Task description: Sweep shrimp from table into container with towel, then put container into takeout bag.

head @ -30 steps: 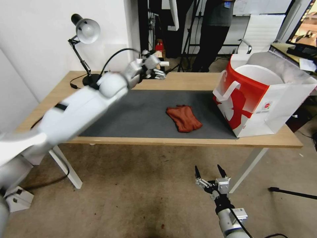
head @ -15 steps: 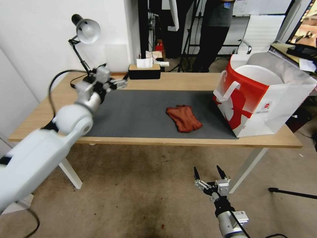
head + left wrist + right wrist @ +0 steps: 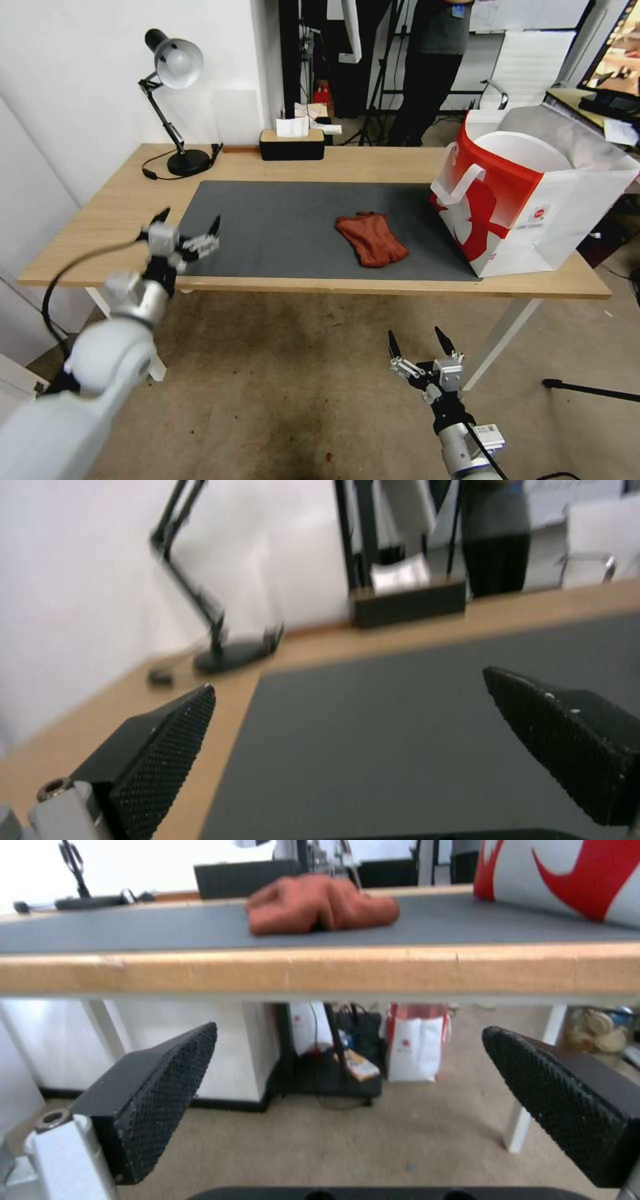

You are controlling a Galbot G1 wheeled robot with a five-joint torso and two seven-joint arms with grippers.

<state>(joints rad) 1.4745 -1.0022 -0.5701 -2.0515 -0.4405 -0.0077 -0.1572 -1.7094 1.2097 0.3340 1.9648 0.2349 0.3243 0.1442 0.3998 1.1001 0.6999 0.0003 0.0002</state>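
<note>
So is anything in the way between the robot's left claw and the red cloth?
Nothing visible. The left gripper, open, hangs above the mat's near left corner, and only bare mat lies between it and the towel.

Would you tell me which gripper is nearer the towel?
The right gripper, just in front of the table's near edge; the left gripper hangs above the mat's near-left corner. The towel lies untouched.

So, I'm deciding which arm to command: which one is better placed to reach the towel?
Probably the right. The left gripper is open well above the table by the mat's near-left corner. The right gripper hangs open at table height just in front of the near edge, nearer the towel sideways.
</note>
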